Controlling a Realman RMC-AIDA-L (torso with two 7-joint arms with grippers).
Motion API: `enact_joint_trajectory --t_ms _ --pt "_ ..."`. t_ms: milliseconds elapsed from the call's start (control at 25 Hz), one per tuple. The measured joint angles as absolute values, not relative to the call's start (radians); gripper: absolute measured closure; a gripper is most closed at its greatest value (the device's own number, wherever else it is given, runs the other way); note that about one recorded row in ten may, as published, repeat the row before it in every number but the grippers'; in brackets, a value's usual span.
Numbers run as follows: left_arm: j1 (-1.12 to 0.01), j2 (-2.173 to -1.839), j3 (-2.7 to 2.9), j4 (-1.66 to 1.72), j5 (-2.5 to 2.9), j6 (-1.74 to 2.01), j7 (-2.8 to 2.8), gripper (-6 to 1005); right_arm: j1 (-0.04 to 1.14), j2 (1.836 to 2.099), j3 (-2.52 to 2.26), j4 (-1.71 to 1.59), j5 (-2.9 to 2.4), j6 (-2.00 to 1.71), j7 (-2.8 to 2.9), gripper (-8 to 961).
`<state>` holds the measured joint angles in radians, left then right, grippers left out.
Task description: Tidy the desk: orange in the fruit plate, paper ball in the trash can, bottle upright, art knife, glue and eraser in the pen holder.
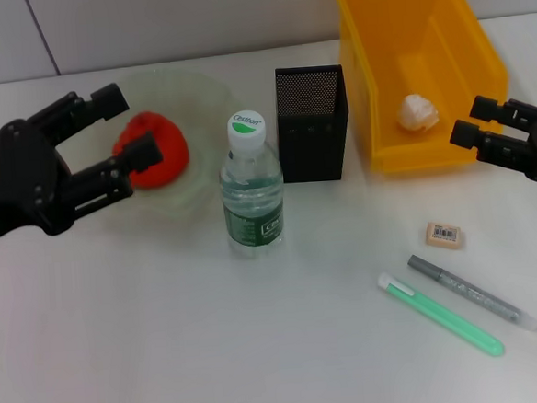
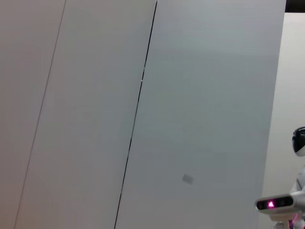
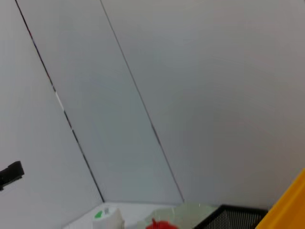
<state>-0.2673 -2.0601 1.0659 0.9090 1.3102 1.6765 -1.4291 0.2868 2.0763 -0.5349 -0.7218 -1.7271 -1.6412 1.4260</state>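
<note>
With orange, paper ball and bottle sorted, the eraser (image 1: 444, 234) on the tabletop is found just below-left of the spread, empty right end effector (image 1: 467, 125), far nearer than the left.

A white table (image 1: 169, 356) carries everything. Far: fruit plate (image 1: 198, 183) left, pen holder (image 1: 311, 123) centre, trash can (image 1: 416, 71) right. Bottle (image 1: 251, 189) upright mid-table; eraser (image 1: 444, 234), green art knife (image 1: 473, 292) and grey glue (image 1: 440, 315) near right.

Bottle (image 1: 251, 189), upright at centre: white cap printed with a green half-disc and a brand word beginning "C", otherwise illegible. Eraser (image 1: 444, 235), at four o'clock from the bottle: barcode label, digits unreadable.
</note>
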Motion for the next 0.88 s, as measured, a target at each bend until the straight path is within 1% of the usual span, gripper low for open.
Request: enact_joint_trajectory --t_ms 400,680,880 --pt "-0.277 -2.052 1.067 0.821 1.342 1.675 -1.309 213 0.293 2.079 -0.542 -0.917 -1.852 -1.649 1.600 221" --pt "-0.277 -2.051 1.065 0.812 1.347 1.675 -1.297 213 0.294 2.083 -0.675 -1.103 -1.941 -1.636 1.742 220" --pt "-0.277 -2.051 1.064 0.802 1.347 1.669 -1.297 213 0.329 2.080 -0.747 -1.229 -2.062 -1.628 1.872 220"
